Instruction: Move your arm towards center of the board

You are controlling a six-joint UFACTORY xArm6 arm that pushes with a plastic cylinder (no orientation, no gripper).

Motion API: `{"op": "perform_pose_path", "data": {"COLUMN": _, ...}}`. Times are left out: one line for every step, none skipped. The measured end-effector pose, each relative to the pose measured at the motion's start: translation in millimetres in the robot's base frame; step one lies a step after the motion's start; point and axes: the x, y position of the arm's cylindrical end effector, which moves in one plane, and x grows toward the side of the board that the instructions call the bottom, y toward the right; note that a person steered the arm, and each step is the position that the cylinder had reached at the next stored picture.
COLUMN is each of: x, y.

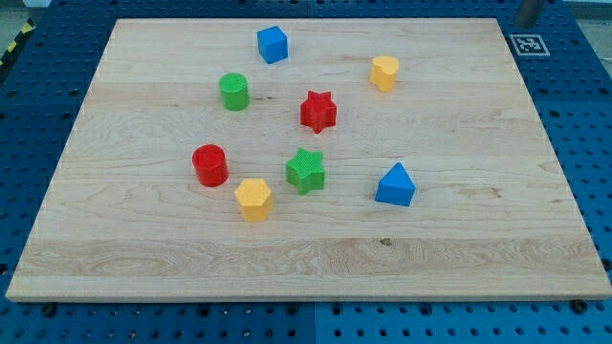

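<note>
Only the lower end of my rod shows, at the view's top right; my tip (528, 22) is just off the wooden board's (497, 239) top right corner, far from every block. The nearest block is a yellow heart (384, 73), down and to the left of the tip. Around the board's middle lie a red star (318, 111), a green star (305, 171), a green cylinder (233, 92), a red cylinder (209, 164), a yellow hexagon (253, 199) and a blue triangle (395, 185). A blue cube (273, 44) sits near the top edge.
A black-and-white marker tag (529, 44) lies on the blue perforated table (583, 115) just right of the board's top right corner, below my tip.
</note>
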Motion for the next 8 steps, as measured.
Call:
{"op": "perform_pose_path", "data": {"x": 0, "y": 0}}
{"op": "perform_pose_path", "data": {"x": 2, "y": 2}}
{"op": "perform_pose_path", "data": {"x": 2, "y": 2}}
{"op": "perform_pose_path", "data": {"x": -1, "y": 2}}
{"op": "perform_pose_path", "data": {"x": -12, "y": -1}}
{"op": "perform_pose_path", "data": {"x": -11, "y": -4}}
{"op": "perform_pose_path", "data": {"x": -12, "y": -4}}
{"op": "perform_pose_path", "data": {"x": -11, "y": -4}}
